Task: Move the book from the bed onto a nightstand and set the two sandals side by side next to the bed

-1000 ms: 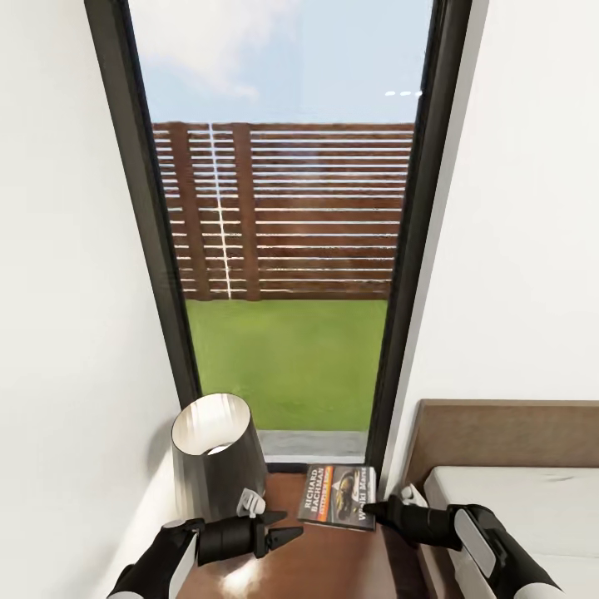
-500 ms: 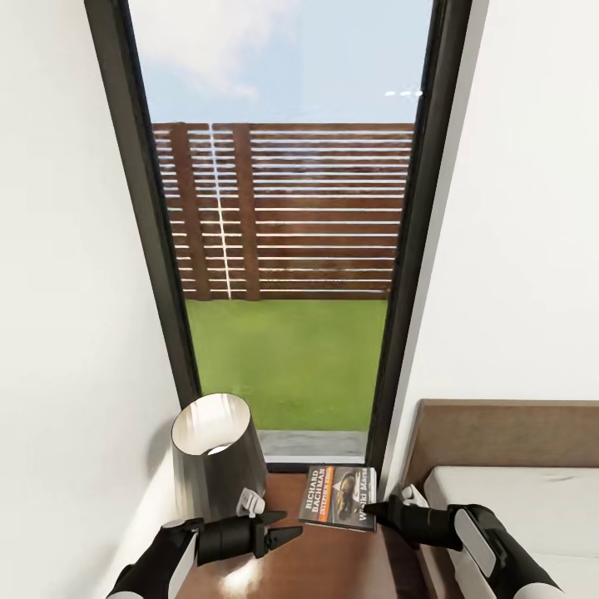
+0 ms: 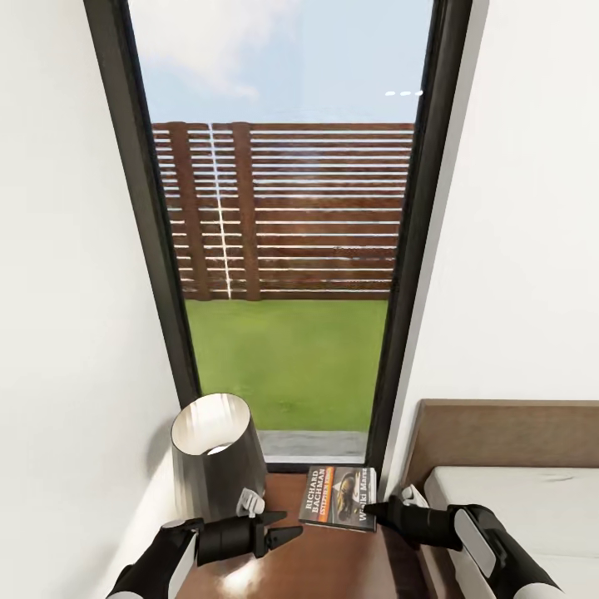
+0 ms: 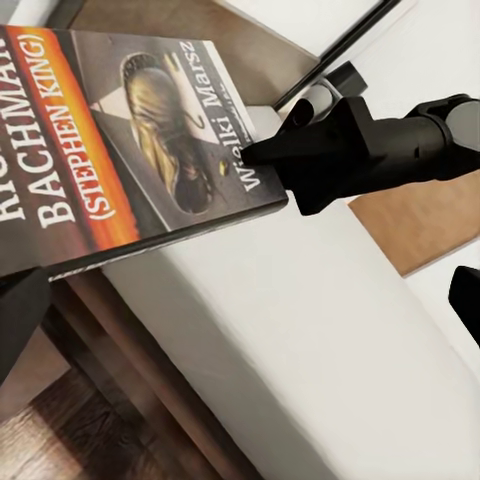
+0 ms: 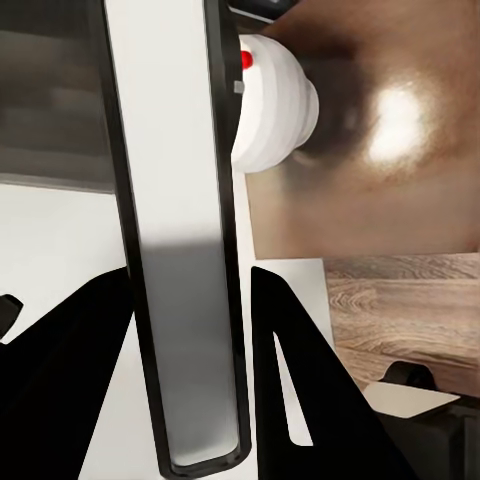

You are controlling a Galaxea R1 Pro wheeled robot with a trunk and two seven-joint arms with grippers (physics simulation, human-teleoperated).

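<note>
Pinching the near right corner of the book (image 3: 339, 497), the right gripper's (image 3: 372, 507) fingers are closed on its edge; in the right wrist view the book's pale edge runs between the two dark fingers (image 5: 290, 380). The book is held level above the nightstand (image 3: 333, 557), cover up, with white lettering, an orange band and a dark picture, and its right side hangs out past the bench's edge, over the pale bed (image 4: 330, 360) below it, as the left wrist view shows.

Across the bench, the left gripper (image 3: 279, 532) hovers with its fingers spread apart, grasping nothing, tips aimed toward the book but short of it. Behind it stands a lamp (image 3: 216, 453) with a dark shade and a small white base piece.

To the right of the nightstand sits the bed's mattress (image 3: 524, 507), with its brown headboard (image 3: 507, 433) against the white wall. A tall dark-framed window (image 3: 283, 249) rises behind the bench, showing grass, a slatted wooden fence and sky.
</note>
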